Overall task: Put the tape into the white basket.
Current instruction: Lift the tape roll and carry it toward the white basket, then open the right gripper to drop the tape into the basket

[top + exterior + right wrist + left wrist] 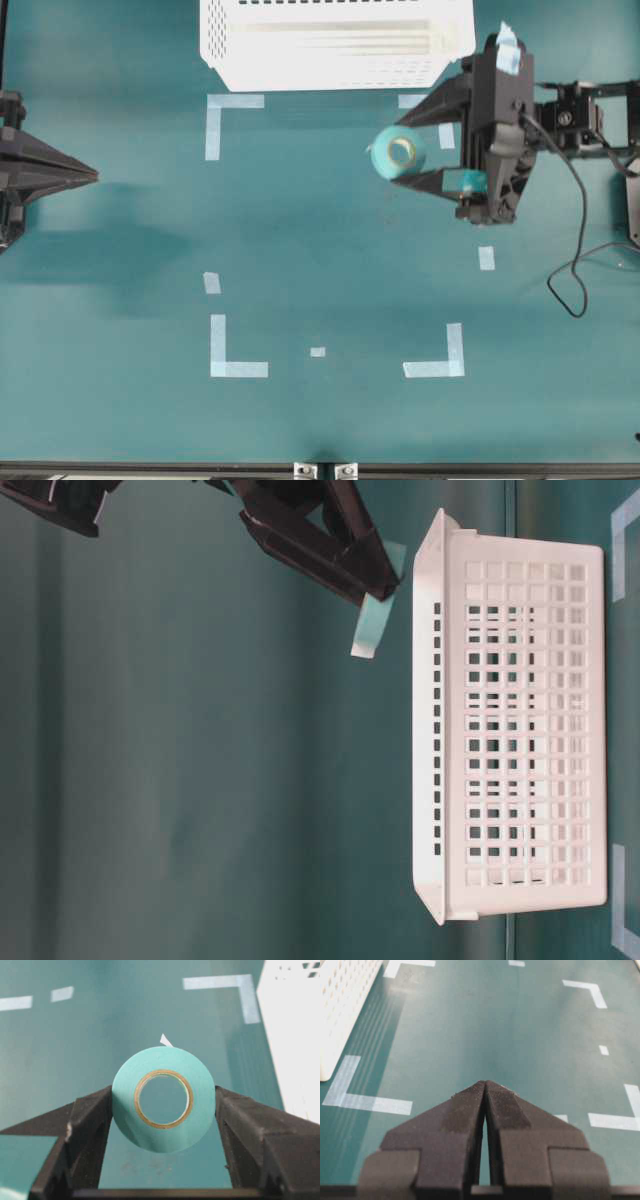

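Tape [398, 152] beside white basket [335, 45] rim

Pale tape corner marks [236, 358], teal table [330, 240]

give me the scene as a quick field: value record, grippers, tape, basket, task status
right gripper: partly open around the tape, which is clamped between its fingers
tape position: clear of the table, short of the basket
left gripper: shut, empty, at the left edge
white basket: far edge of the table, no roll visible in it
task status: tape not yet in basket
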{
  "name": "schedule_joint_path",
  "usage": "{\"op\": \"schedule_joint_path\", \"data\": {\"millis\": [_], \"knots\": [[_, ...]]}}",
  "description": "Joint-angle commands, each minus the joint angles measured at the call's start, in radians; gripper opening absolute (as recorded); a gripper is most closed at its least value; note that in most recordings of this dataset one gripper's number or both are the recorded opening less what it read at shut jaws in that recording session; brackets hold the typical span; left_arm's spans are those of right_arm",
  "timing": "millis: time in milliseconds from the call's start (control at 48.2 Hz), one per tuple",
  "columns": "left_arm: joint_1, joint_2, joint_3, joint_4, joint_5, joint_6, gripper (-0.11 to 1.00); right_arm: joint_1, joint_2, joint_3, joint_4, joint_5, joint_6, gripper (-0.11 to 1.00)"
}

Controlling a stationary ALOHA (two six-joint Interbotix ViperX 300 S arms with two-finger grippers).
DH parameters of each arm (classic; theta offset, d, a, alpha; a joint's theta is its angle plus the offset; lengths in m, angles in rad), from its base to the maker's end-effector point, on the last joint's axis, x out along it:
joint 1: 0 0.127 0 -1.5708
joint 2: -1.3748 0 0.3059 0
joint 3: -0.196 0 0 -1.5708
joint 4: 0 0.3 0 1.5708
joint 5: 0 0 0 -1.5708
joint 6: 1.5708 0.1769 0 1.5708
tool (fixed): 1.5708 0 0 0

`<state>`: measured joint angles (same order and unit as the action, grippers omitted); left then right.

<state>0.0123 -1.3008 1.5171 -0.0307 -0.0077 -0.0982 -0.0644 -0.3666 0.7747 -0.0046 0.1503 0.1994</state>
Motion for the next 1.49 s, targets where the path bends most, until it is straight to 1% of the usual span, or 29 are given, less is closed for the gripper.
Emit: {"op": "schedule_joint_path", "data": {"millis": [0,124,311,394,746,912,1099,1265,1472], "knots": [[0.003,0.008,-0.012,0.0,-0.005,0.0,-0.1,-0.032,-0.015,-0.018,-0.002,-0.005,0.0,0.68],[0.003,0.008,-0.012,0.0,-0.005,0.0,-0.1,-0.083,-0.015,-0.026,-0.005,-0.005,-0.005,0.68],[0.003,0.008,-0.012,0.0,-0.005,0.0,-0.1,-0.163,-0.014,-0.037,-0.037,-0.009,-0.006,0.68],[0.003,0.008,-0.012,0.0,-0.006,0.0,-0.1,-0.192,-0.014,-0.04,-0.043,-0.017,-0.006,0.68],[0.003,0.008,-0.012,0.0,-0.005,0.0,-0.1,-0.313,0.034,-0.048,-0.044,-0.08,-0.008,0.68],[0.003,0.008,-0.012,0.0,-0.006,0.0,-0.1,-0.347,0.078,-0.077,-0.044,-0.104,-0.011,0.68],[0.003,0.008,-0.012,0.0,-0.005,0.0,-0.1,-0.377,0.144,-0.127,-0.044,-0.1,-0.011,0.68],[0.003,0.008,-0.011,0.0,-0.005,0.0,-0.1,-0.387,0.206,-0.166,-0.044,-0.097,-0.012,0.68],[0.003,0.008,-0.011,0.0,-0.005,0.0,-0.1,-0.388,0.25,-0.196,-0.046,-0.091,-0.012,0.68]]}}
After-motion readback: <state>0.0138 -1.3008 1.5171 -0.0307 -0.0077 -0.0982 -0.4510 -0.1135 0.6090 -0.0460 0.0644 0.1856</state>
